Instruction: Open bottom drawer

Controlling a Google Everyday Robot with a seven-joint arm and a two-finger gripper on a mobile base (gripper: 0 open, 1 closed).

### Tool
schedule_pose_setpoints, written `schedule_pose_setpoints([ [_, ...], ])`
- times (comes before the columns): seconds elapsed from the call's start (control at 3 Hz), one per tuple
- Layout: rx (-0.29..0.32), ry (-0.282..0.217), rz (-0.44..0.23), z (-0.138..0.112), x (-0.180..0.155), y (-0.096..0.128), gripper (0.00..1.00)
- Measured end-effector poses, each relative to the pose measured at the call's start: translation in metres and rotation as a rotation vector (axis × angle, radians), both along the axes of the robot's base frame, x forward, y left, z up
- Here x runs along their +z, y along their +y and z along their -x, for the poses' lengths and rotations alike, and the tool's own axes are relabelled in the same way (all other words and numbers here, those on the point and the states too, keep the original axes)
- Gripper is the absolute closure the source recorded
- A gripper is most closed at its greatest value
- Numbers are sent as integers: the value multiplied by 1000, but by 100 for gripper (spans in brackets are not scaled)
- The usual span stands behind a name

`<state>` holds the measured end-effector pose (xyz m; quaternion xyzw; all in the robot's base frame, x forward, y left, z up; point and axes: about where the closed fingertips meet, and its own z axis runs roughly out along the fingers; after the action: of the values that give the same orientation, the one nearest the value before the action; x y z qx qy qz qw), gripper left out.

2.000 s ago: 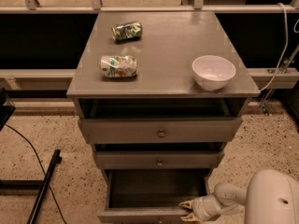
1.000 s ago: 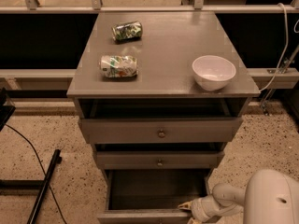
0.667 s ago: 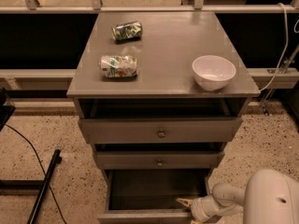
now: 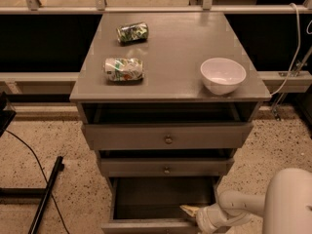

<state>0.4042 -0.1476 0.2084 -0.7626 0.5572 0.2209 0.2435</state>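
The bottom drawer (image 4: 163, 199) of the grey cabinet stands pulled out, its plain grey inside showing; its front edge (image 4: 146, 225) lies at the frame's bottom and its knob is out of view. My gripper (image 4: 191, 211) is at the drawer's front right corner, its pale fingertips (image 4: 187, 209) at the front panel's top edge. The white arm (image 4: 239, 206) reaches in from the lower right.
The middle drawer (image 4: 165, 167) and top drawer (image 4: 168, 136) sit slightly out above. On the cabinet top (image 4: 170, 38) lie two crushed cans (image 4: 132, 32) (image 4: 124, 68) and a white bowl (image 4: 223, 75). A black stand and cable (image 4: 44, 194) lie on the floor left.
The gripper has shifted slightly left and up along the drawer's front edge. The drawer stays pulled out.
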Motion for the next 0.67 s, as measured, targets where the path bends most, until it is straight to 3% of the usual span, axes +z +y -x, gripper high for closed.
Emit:
schedule_pose_setpoints([
  [0.33, 0, 0, 0, 0, 0, 0, 0],
  [0.67, 4, -14, 5, 17, 21, 3, 0],
])
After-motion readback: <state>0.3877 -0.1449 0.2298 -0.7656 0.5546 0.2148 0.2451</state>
